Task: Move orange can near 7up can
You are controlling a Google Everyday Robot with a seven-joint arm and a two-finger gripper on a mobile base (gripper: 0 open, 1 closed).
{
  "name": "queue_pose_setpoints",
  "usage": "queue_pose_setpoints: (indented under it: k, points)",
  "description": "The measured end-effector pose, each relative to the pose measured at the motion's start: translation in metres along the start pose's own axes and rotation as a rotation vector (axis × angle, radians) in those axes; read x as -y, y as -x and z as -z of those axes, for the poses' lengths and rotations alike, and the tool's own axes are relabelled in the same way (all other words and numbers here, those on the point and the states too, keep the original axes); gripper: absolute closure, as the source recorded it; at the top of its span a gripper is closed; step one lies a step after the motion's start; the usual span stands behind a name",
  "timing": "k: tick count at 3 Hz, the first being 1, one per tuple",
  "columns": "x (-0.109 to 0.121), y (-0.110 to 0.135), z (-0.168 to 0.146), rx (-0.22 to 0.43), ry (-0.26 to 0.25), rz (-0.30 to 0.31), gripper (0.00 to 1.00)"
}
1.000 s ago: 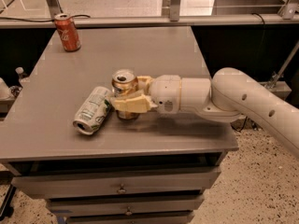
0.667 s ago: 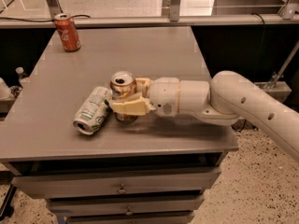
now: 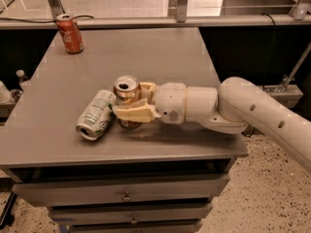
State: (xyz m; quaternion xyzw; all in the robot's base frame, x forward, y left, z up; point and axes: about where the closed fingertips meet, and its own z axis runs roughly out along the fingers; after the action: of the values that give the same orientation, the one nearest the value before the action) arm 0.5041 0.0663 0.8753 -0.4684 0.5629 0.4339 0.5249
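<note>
The orange can (image 3: 127, 92) stands upright on the grey table (image 3: 146, 57), its silver top showing. My gripper (image 3: 132, 103) reaches in from the right and is opening around it, one cream finger (image 3: 133, 113) across its front. The 7up can (image 3: 95, 114), white with green markings, lies on its side just left of the orange can, touching or almost touching it.
A red cola can (image 3: 70, 33) stands upright at the table's far left corner. My white arm (image 3: 233, 108) stretches across the table's right front part. Drawers (image 3: 126, 196) sit below the table's front edge. A rail and dark gap run behind the table.
The gripper and the orange can have shifted slightly left, closer to the 7up can. The 7up can and the cola can have stayed put.
</note>
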Motion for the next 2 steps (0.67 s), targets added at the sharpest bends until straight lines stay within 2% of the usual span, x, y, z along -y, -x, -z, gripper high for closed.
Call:
queue_pose_setpoints:
  k: [1,2]
  points:
    - [-0.0013,-0.001,0.0,0.004,0.002,0.0,0.12]
    - [-0.0022,-0.0024,0.0001,0.005,0.001,-0.005,0.0]
